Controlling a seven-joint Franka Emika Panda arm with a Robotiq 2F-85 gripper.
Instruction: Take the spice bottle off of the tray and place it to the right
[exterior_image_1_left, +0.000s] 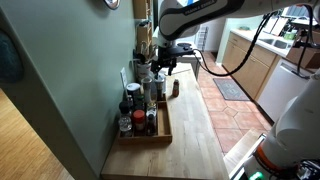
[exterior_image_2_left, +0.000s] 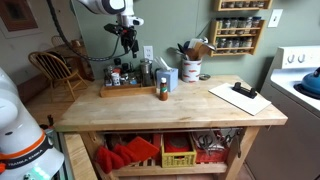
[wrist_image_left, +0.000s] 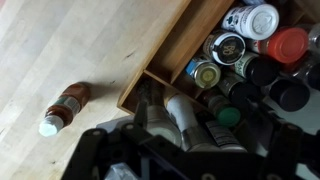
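In the wrist view the spice bottle (wrist_image_left: 65, 108) sits lower left on the counter (wrist_image_left: 60, 40), beside the tray (wrist_image_left: 165, 55), while the pincer (wrist_image_left: 170, 150), a dark blur along the bottom edge, hides whether it gapes or grips.

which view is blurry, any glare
Wrist view: the gripper is a dark, out-of-focus mass at the bottom, the spice bottle slightly soft. Both exterior views: even indoor light, no harsh glare on the table, tray labels too small to read.
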